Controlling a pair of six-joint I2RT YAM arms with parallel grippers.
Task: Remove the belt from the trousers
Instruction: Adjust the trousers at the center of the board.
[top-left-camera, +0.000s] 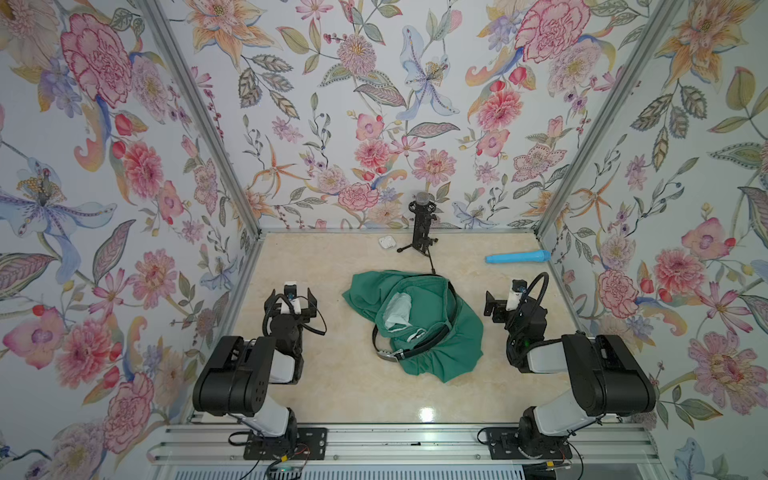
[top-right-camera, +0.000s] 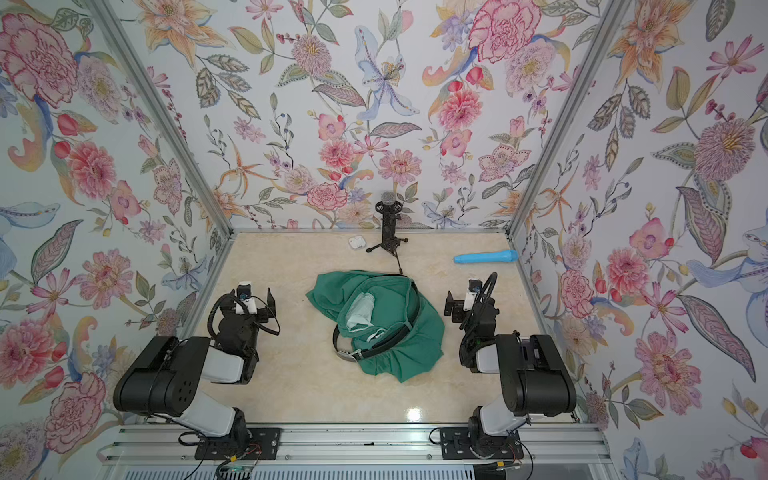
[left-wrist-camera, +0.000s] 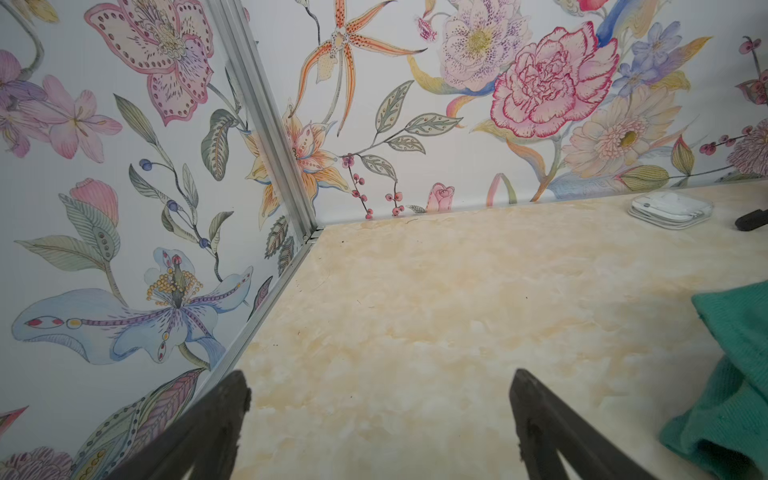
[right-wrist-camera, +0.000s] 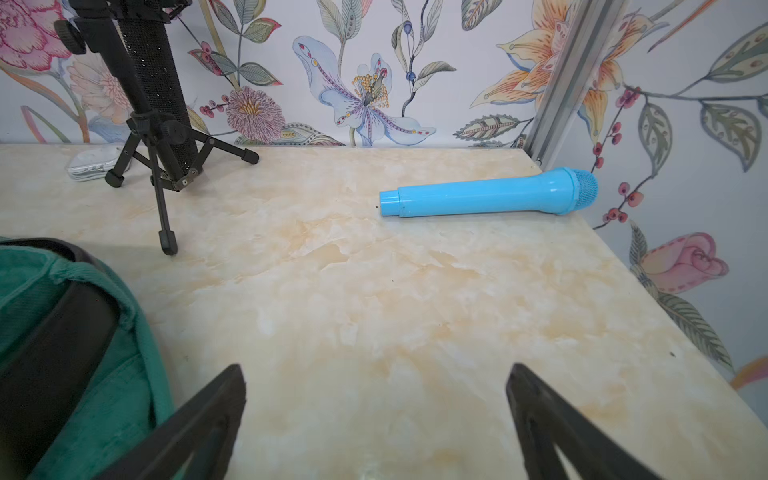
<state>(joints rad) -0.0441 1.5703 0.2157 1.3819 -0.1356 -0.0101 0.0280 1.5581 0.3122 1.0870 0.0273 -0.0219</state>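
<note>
The teal-green trousers (top-left-camera: 453, 349) (top-right-camera: 415, 349) lie crumpled in the middle of the table, pale pocket lining showing. The black belt (top-left-camera: 428, 343) (top-right-camera: 388, 341) loops through the waistband, its silver buckle (top-left-camera: 386, 355) (top-right-camera: 347, 354) at the near left of the heap. My left gripper (top-left-camera: 291, 296) (top-right-camera: 248, 300) (left-wrist-camera: 380, 386) hovers open to the left of the trousers (left-wrist-camera: 731, 374), nothing between its fingers. My right gripper (top-left-camera: 515, 297) (top-right-camera: 471, 297) (right-wrist-camera: 374, 378) stands open to their right, also empty. In the right wrist view a stretch of belt (right-wrist-camera: 54, 345) crosses the trousers (right-wrist-camera: 104, 395).
A black microphone on a small tripod (top-left-camera: 422, 224) (right-wrist-camera: 153, 124) stands at the back, one leg close to the trousers. A white earbud case (top-left-camera: 386, 242) (left-wrist-camera: 669, 210) lies beside it. A blue toy microphone (top-left-camera: 517, 257) (right-wrist-camera: 486, 197) lies at the back right. Floral walls enclose three sides.
</note>
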